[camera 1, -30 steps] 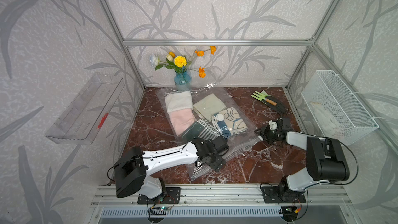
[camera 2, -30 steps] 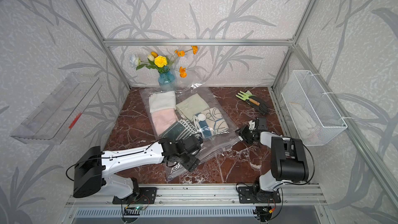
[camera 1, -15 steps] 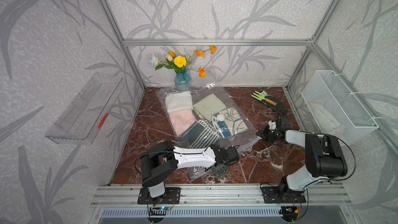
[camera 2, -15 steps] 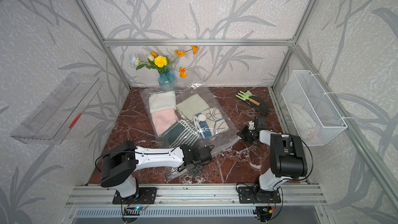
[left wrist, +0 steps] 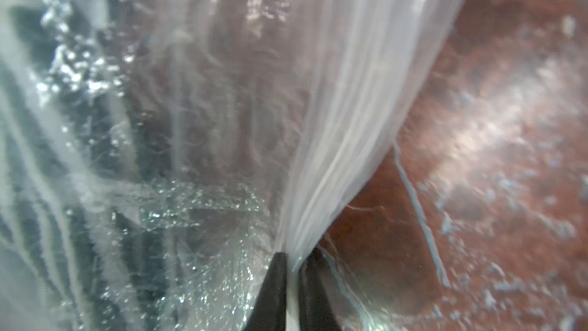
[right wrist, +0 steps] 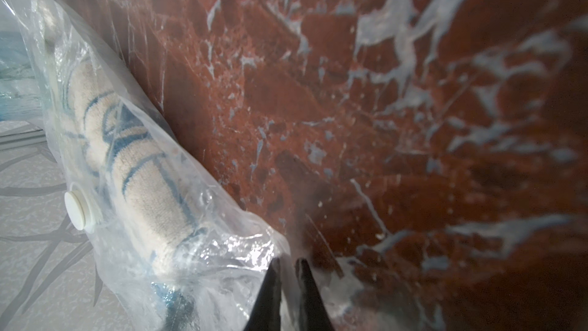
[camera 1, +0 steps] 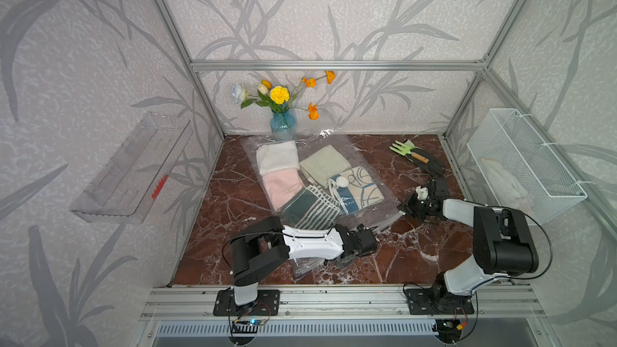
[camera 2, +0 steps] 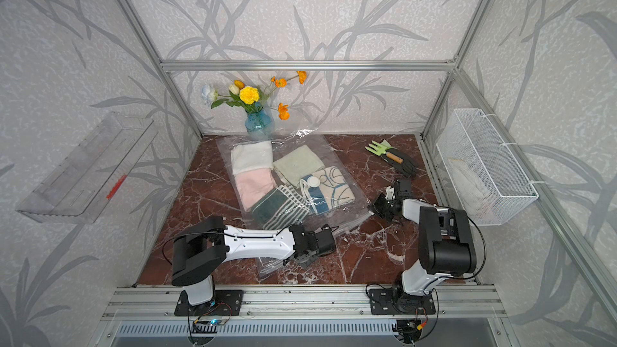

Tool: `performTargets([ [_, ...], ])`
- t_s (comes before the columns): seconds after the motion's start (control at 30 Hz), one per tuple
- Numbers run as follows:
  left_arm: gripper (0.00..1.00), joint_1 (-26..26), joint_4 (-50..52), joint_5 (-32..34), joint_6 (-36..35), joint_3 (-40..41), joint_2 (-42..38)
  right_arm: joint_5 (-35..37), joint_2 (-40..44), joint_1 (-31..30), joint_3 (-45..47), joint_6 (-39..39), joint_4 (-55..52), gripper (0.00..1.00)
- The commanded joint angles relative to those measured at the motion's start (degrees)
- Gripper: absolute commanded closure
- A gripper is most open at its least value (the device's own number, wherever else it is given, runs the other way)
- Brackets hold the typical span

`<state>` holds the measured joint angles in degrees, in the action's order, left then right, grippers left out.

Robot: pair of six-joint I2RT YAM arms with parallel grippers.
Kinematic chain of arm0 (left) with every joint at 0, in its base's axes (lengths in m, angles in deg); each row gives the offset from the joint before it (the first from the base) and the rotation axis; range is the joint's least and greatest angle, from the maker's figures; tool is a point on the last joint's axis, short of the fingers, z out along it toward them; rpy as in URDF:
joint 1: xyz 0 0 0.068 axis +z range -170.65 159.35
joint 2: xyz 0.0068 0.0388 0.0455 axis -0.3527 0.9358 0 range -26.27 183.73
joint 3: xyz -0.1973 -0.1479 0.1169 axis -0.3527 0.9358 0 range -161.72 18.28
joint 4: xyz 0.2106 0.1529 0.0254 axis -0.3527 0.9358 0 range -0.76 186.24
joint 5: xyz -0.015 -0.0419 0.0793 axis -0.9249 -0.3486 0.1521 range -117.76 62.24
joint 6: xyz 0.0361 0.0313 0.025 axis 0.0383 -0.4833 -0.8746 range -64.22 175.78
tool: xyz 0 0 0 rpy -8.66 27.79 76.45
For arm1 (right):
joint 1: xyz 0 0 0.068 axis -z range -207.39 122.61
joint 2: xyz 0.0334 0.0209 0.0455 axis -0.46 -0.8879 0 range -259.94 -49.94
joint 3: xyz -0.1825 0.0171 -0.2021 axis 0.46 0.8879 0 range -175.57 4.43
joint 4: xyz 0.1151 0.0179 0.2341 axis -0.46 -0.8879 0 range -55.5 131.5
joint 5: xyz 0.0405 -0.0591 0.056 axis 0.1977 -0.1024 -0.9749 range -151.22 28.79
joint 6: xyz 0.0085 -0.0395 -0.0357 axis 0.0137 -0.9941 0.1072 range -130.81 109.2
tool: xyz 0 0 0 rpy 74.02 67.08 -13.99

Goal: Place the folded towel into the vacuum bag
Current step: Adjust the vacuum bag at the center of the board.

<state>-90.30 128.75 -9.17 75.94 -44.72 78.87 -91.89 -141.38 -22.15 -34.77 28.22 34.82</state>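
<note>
Left gripper (left wrist: 293, 257): jaws pinched together on a gathered pleat of the vacuum bag (left wrist: 350, 116), at its near zip edge. A second ago they stood wide over that strip. My arm has since folded its elbow back and carried the wrist further along the near edge.

My right gripper (right wrist: 288, 264): jaws almost together, with clear film from the bag's near right corner caught between them. They are narrower than a second ago, and their place has hardly changed.

The bag lies flat on the marble table (camera 1: 417, 255), unmoved, its far end just beside the blue vase (camera 1: 282, 121).

Folded towels are inside it, as before:
- white towel (camera 1: 277, 156) and pink towel (camera 1: 282, 185) along the bag's left side
- pale green towel (camera 1: 324, 165) in the middle
- striped dark-green towel (camera 1: 310, 210) nearest my left jaws
- cream-and-blue towel (camera 1: 359, 185) under the white valve cap (camera 1: 342, 180), nearest my right

Off the bag's far right corner and apart from it lie a green hand fork (camera 1: 402, 148) and a black glove (camera 1: 430, 165).
</note>
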Motion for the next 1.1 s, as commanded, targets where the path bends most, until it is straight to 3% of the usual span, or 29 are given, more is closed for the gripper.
performTargets([
  [0.0,1.0,0.87,5.68,5.14,1.46,1.39,-1.1,-0.63,2.67,-0.02,-2.15,-1.06,-3.29,0.92],
  [0.17,1.0,1.38,8.5,12.41,2.53,0.34,-12.12,-3.32,7.98,-3.18,-6.98,-0.47,-8.16,0.99],
  [0.3,1.0,4.23,9.19,9.83,0.03,-0.04,-20.78,-4.89,11.18,-7.05,-15.64,2.07,-11.65,1.0],
  [0.53,1.0,13.14,12.1,10.11,-10.09,-7.14,-37.1,-8.42,7.0,-11.34,-42.5,6.61,-16.7,1.0],
  [0.67,1.0,14.28,14.31,6.95,-11.98,-14.3,-40.07,-8.33,5.48,-11.13,-50.82,7.08,-19.26,1.0],
  [0.83,1.0,14.28,12.8,0.64,-11.59,-12.89,-40.57,-3.27,6.24,-11.61,-47.87,0.18,-26.83,1.0],
  [0.97,1.0,14.38,13.07,-0.2,-11.94,-13.24,-39.8,-6.43,9.02,-10.3,-40.03,2.83,-21.61,1.0],
  [1.07,1.0,14.61,13.49,-1.1,-12.31,-15.39,-39.75,-3.85,10.67,-9.22,-38.98,2.28,-21.38,1.0],
])
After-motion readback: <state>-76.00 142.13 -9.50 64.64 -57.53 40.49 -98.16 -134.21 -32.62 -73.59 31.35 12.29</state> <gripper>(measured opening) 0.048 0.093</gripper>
